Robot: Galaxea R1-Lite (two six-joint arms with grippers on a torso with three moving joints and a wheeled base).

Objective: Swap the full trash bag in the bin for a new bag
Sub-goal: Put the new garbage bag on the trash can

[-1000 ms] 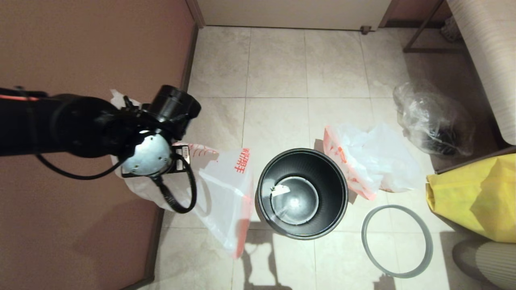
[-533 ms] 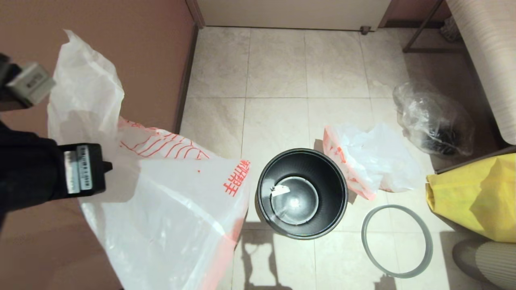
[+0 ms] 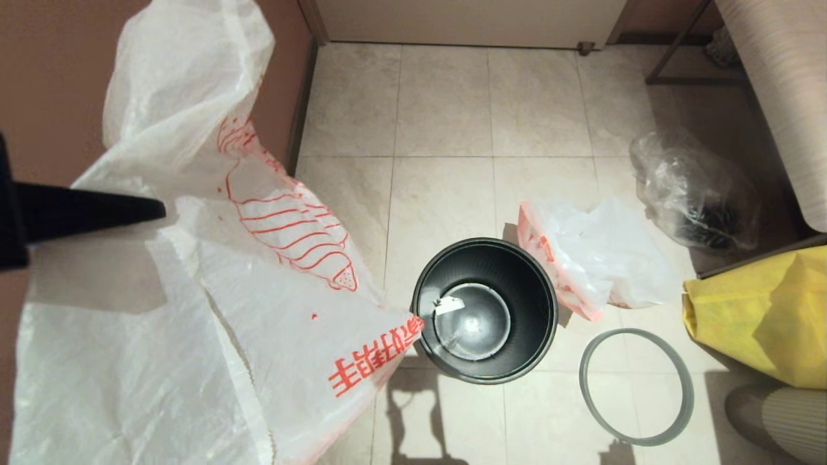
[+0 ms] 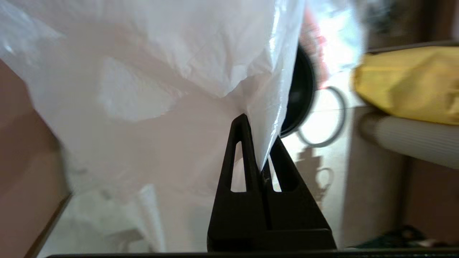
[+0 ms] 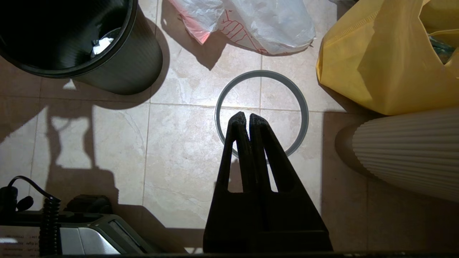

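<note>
Beige tile floor, and our left gripper (image 4: pixel 259 138) is pinching the new bag (image 3: pixel 258 271) up high, left of the bin (image 3: pixel 484 310); our right gripper (image 5: pixel 244 120), fingers pressed together, hangs over the grey rim ring (image 5: pixel 261 111).

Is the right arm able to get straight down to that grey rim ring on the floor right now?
Probably yes. The right gripper hangs shut over the grey rim ring, which lies flat on bare floor tile with nothing between them; it would have to open first.

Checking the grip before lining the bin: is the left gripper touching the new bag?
Touching. The left wrist view shows the left gripper shut on the new bag.
</note>
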